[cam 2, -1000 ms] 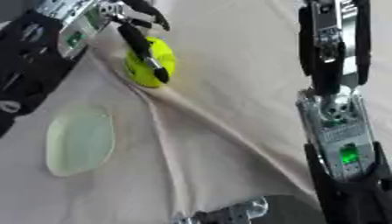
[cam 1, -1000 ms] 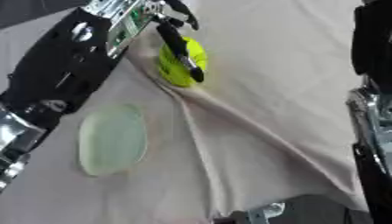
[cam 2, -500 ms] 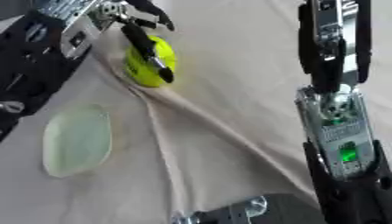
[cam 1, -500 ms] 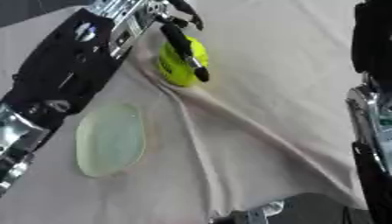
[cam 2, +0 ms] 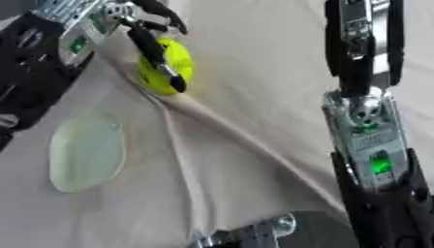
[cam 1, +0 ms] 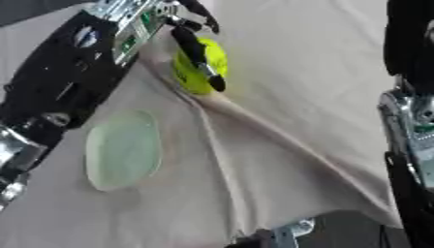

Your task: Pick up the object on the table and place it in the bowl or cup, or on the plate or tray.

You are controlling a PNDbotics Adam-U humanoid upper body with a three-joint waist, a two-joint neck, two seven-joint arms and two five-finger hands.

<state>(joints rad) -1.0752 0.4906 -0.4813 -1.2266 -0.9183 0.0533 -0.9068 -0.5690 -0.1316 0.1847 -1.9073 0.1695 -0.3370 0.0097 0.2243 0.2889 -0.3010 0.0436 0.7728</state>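
A: Over the last second the left hand (cam 1: 182, 22) is barely shifting; its fingers are staying open over the yellow-green ball (cam 1: 202, 68), which is still sitting on the cloth (cam 1: 305, 111) at the head of a long fold.

B: So grasp not made, lift not started. Room?

A: The pale green plate (cam 1: 124, 149) is lying near, below the ball, open cloth between. Right hand is showing too, standing at the right edge.

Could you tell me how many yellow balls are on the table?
1. The yellow ball lies on the cloth just left of centre, under the left hand. None other shows.
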